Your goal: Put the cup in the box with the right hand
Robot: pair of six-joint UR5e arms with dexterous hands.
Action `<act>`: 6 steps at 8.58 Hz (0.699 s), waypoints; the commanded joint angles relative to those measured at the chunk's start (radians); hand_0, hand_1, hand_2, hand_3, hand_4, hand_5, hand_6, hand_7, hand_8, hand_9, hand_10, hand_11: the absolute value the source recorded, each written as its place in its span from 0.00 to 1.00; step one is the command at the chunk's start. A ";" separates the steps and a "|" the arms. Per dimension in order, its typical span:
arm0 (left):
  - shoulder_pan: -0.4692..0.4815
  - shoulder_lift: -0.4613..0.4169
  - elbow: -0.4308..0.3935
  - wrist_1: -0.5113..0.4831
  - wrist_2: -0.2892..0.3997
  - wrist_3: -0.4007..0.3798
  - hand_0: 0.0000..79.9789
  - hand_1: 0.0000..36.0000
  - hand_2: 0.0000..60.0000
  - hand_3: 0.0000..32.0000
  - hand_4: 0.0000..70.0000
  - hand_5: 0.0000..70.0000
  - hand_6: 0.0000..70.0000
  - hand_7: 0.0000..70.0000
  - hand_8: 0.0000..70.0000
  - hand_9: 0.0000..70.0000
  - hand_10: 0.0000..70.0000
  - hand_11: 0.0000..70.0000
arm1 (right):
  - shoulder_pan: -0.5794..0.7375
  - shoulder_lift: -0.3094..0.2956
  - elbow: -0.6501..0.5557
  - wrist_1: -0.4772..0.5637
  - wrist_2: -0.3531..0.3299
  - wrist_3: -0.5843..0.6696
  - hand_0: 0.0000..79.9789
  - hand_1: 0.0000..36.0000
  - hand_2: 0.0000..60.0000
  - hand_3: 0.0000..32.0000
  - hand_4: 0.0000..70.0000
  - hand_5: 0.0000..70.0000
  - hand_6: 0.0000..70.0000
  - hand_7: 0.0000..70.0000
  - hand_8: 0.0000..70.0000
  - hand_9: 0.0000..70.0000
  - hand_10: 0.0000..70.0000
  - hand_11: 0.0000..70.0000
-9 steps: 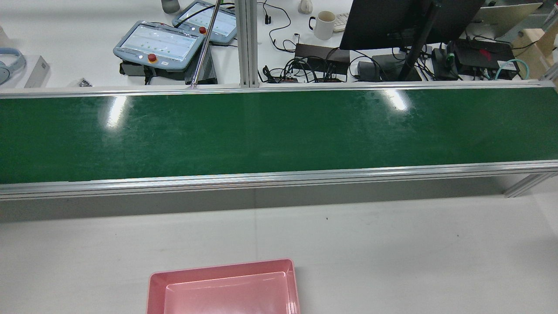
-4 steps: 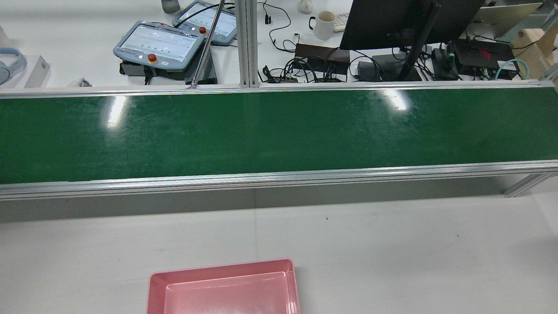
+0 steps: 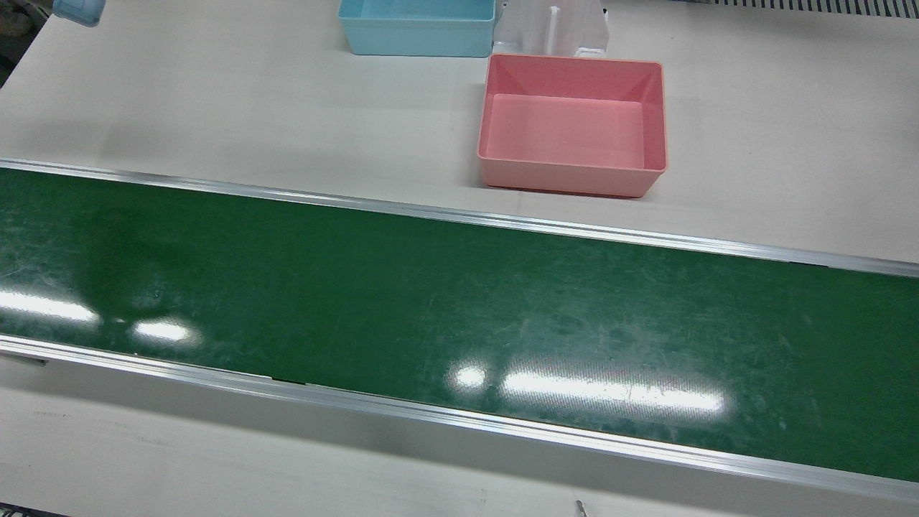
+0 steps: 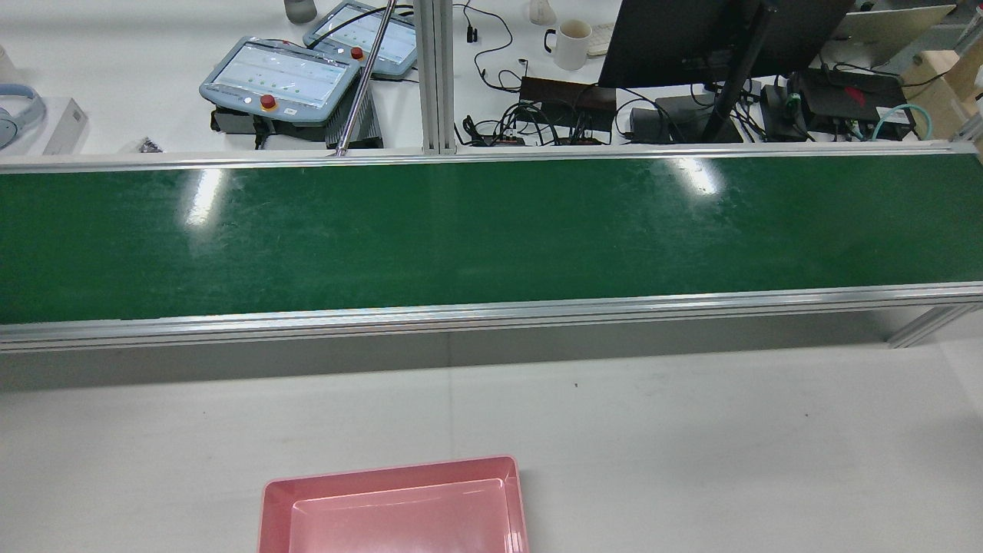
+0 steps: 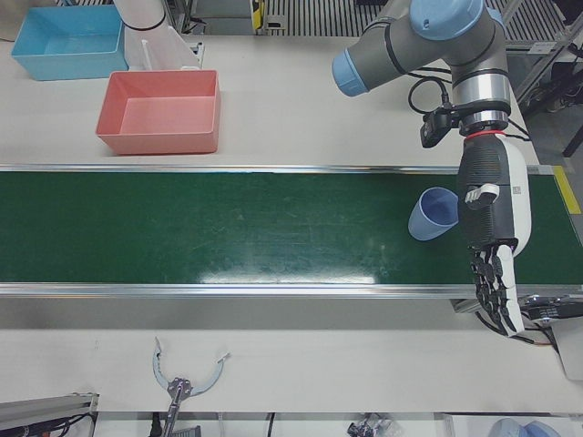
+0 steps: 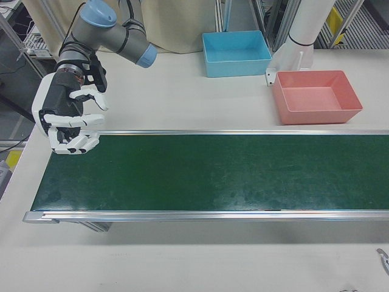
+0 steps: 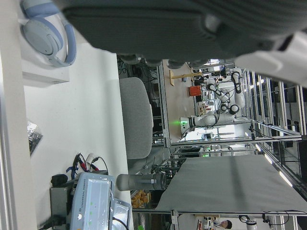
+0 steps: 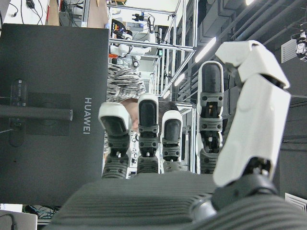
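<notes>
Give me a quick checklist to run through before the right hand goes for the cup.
1. Cup located: ok, standing upright on the green belt at the left arm's end.
2. Cup near the right hand: not ok, that hand hangs over the belt's opposite end.
3. Right hand free: ok, fingers curled but apart, holding nothing.
4. Left hand out of the way: not ok, it hangs right beside the cup.
5. Pink box ready: ok, nothing in it.
6. Belt moving: cannot tell.

Cup (image 5: pixel 434 213) on conveyor belt (image 5: pixel 228 228) nr its left end, just beside left hand (image 5: pixel 493 232). Two boxes (image 5: pixel 162 111) (image 5: pixel 64 42) on bench (image 5: pixel 301 100) behind belt, w/ right hand (image 6: pixel 68 121) over opposite end.
</notes>
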 commanded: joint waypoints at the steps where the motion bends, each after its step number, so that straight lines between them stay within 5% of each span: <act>1: 0.001 0.000 0.000 0.000 0.000 -0.001 0.00 0.00 0.00 0.00 0.00 0.00 0.00 0.00 0.00 0.00 0.00 0.00 | -0.007 0.000 -0.031 0.036 0.004 0.028 0.68 0.61 0.52 0.00 0.85 0.16 0.29 0.96 0.51 0.73 0.62 0.88; 6: -0.001 0.000 0.000 0.002 0.000 0.001 0.00 0.00 0.00 0.00 0.00 0.00 0.00 0.00 0.00 0.00 0.00 0.00 | -0.012 0.001 -0.036 0.036 0.004 0.027 0.67 0.60 0.54 0.00 0.84 0.17 0.32 1.00 0.54 0.78 0.68 0.96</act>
